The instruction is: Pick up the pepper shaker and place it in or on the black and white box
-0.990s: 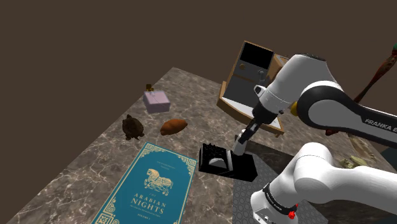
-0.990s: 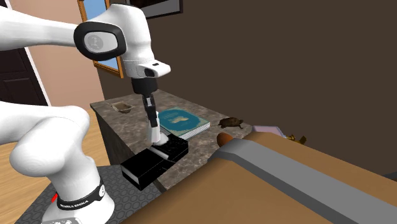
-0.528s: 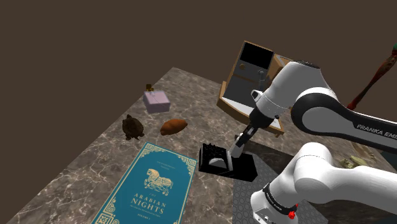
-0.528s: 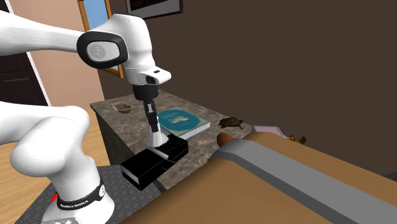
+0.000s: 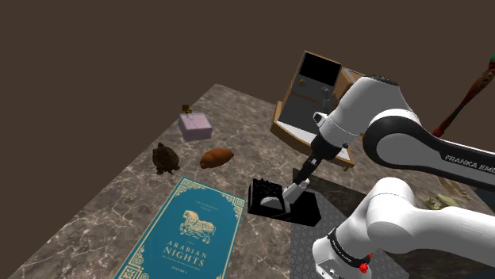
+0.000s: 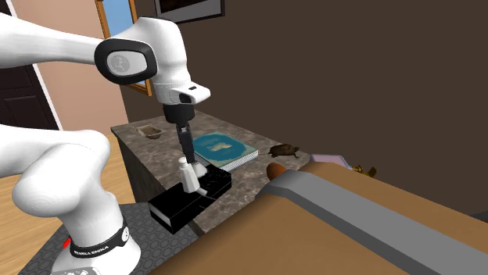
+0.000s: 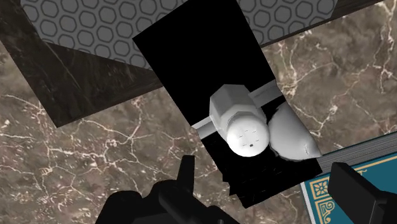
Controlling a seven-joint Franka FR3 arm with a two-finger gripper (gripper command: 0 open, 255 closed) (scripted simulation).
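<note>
The white pepper shaker sits tilted on the black and white box, next to the box's white rounded part. The box lies at the marble counter's near edge, beside the stand. In the wrist view the shaker's holed top faces the camera, with the black box under it. My gripper hangs just above the shaker. It is open, and its fingers stand well apart without touching the shaker.
A teal "Arabian Nights" book lies on the marble counter left of the box in the shoulder view. Farther back are a brown lump, a dark figurine and a pink box. A wooden cabinet stands behind the arm.
The gripper went from shut on the shaker to open. The shaker has left the fingers and dropped a little onto the box, leaning over.
</note>
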